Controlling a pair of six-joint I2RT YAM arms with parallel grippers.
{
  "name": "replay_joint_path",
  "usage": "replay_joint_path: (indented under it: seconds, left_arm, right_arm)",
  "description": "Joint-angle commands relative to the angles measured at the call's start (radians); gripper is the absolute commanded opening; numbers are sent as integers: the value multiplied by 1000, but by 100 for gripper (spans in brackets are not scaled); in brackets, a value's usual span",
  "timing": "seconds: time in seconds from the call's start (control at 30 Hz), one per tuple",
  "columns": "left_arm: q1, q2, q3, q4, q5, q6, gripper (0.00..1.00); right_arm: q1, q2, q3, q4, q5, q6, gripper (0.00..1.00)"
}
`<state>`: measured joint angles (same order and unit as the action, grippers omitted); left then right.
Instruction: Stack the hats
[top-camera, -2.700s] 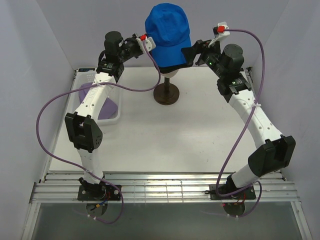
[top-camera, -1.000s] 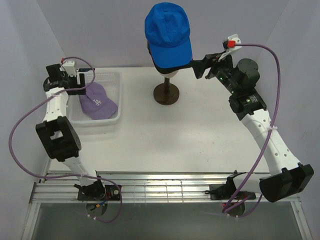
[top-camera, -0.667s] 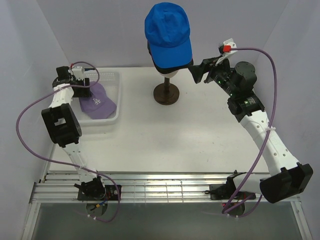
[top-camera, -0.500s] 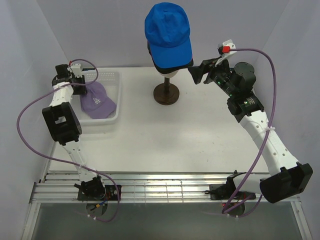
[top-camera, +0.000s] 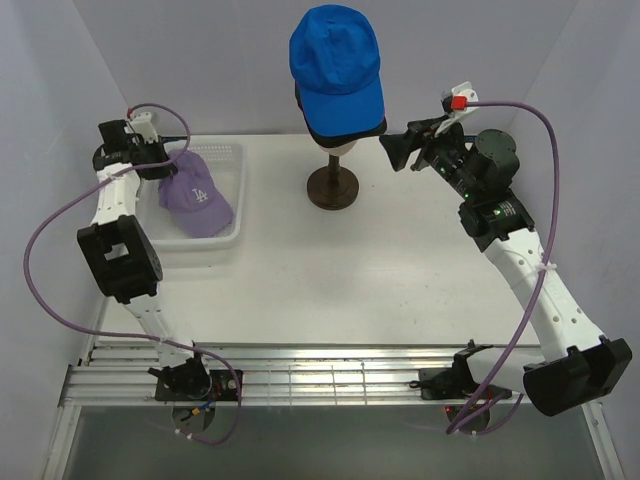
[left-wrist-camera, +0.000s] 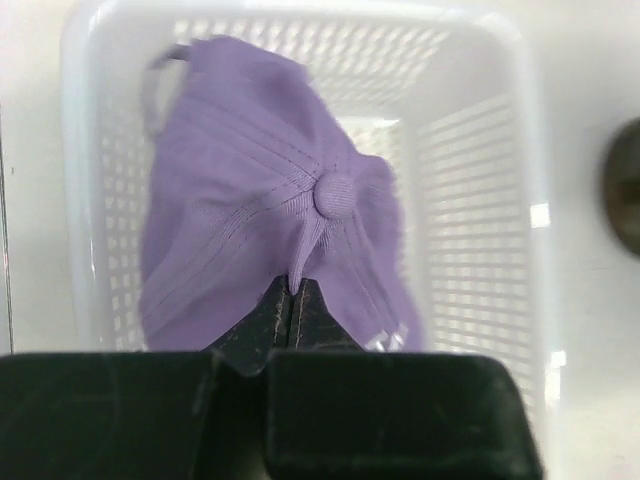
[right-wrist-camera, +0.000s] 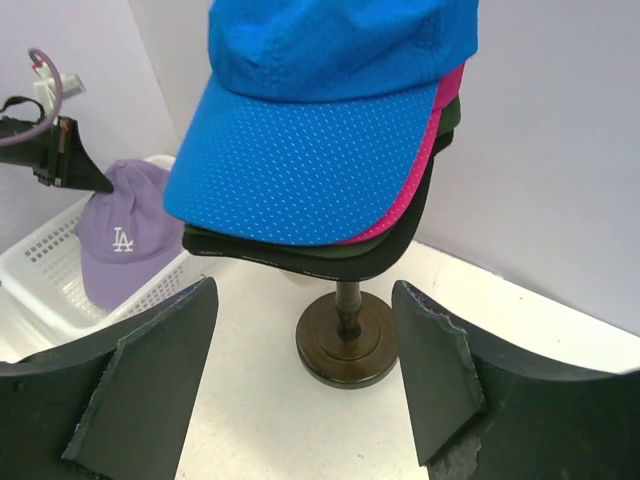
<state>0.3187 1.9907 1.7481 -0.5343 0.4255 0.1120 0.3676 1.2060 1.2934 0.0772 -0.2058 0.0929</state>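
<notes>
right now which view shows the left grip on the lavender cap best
Left wrist: the left gripper is shut on a fold of the lavender cap by its button. The top view shows this small; the right wrist view shows the cap's logo side, the pinch unclear.

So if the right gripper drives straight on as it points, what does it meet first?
Probably the brims of the stacked hats; the right gripper points at them, though depth is unclear.

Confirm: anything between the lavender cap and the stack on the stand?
Only the basket wall facing the stand; the lavender cap must clear it. Left gripper shut on its crown; right gripper hangs beyond the stack.
</notes>
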Motion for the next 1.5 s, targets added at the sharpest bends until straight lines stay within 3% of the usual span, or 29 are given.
replay_joint_path:
  seconds: [0.0, 0.2, 0.37, 0.47, 0.5, 0.53, 0.57, 0.63, 0.67, 0.73, 0.9, 1.1, 1.47]
  left_arm:
    - [-1, -228, 36, 40, 168, -127, 0]
    - [-3, -368, 64, 66, 223, -258, 0]
    - [-1, -515, 33, 82, 245, -392, 0]
    - [-1, -596, 31, 88, 249, -467, 0]
    - [-1, -610, 51, 67, 269, -485, 0]
    - [-1, -619, 62, 53, 286, -503, 0]
    - [-3, -641, 70, 43, 306, -546, 0]
    - [-1, -659, 73, 30, 369, -590, 0]
    - [-1, -670, 73, 25, 386, -607, 0]
    - [-1, -701, 71, 16, 421, -644, 0]
    - [-1, -759, 87, -42, 459, -661, 0]
    - [-1, -819, 41, -62, 525, -706, 0]
    - [-1, -848, 2, -52, 579, -752, 0]
  right_arm:
    - [24, -59, 3, 35, -6, -18, 75]
    - [166, -89, 40, 13, 2, -135, 73]
    - [457, -85, -40, 119, 63, -335, 72]
    - [582, -82, -265, 442, 137, -519, 74]
    - [602, -73, -331, 672, 134, -580, 74]
    - [640, -41, -445, 791, 106, -652, 75]
    - [662, -14, -492, 903, 99, -803, 80]
    - [707, 83, -566, 1209, 115, -937, 84]
    - [720, 124, -568, 1289, 135, -1043, 91]
    - [744, 232, -540, 1398, 227, -1119, 94]
    - [763, 398, -407, 1489, 293, -1274, 96]
    - [763, 546, -275, 1648, 440, -1320, 97]
    - [763, 626, -141, 1625, 447, -1273, 92]
